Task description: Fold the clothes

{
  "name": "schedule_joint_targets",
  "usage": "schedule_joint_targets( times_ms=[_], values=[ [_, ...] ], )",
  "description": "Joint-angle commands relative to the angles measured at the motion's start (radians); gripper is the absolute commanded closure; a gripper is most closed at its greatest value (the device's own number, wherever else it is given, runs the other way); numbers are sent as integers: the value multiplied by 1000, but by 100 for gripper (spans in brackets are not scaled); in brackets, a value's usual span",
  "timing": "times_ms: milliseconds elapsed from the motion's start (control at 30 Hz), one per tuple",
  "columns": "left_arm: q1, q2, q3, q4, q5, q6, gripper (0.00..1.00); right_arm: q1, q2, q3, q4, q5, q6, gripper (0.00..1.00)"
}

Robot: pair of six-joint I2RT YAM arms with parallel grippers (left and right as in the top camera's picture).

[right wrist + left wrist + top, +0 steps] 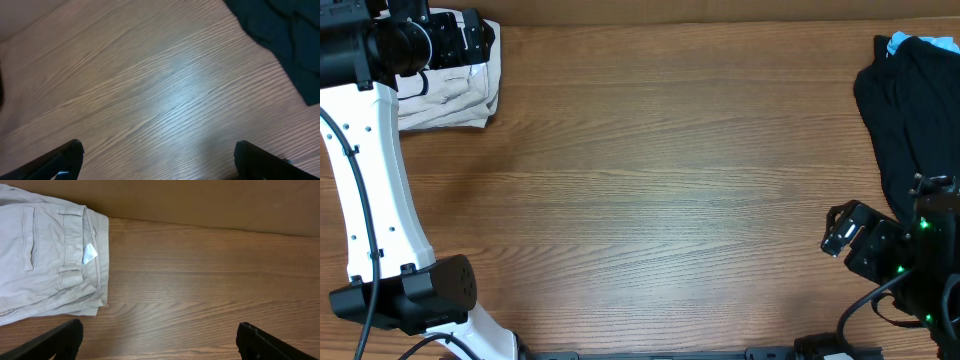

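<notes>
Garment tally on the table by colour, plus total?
Beige: 1, folded light beige cotton shorts, far left corner.
Black: 1, crumpled black fabric garment, right edge.
Light blue: 1 small light blue patch at the top of the black pile; cannot tell whether it is a separate item.
Total: 2 clear garments.

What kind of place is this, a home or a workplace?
Probably a robotics lab bench: a white robot arm and a dark robot arm stand at a wood-grain table, with khaki shorts and a black garment lying on it.
</notes>
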Motion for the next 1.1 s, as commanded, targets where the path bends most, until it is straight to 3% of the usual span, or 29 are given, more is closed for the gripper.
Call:
schedule_joint_targets(
  times_ms=[0,300,467,700,1067],
  values=[
    [3,12,5,1,18,-9,0,3,-6,17,0,48,3,0],
    [3,12,5,1,18,-9,0,-15,-126,-16,43,93,0,0],
    [3,11,5,1,18,-9,0,-51,-319,-235,342,77,-35,0],
    [3,12,5,0,18,-9,0,-111,-623,-767,819,-130,-284,0],
    [3,12,5,0,18,-9,0,-223,-798,-1364,1579,-365,-348,0]
  ],
)
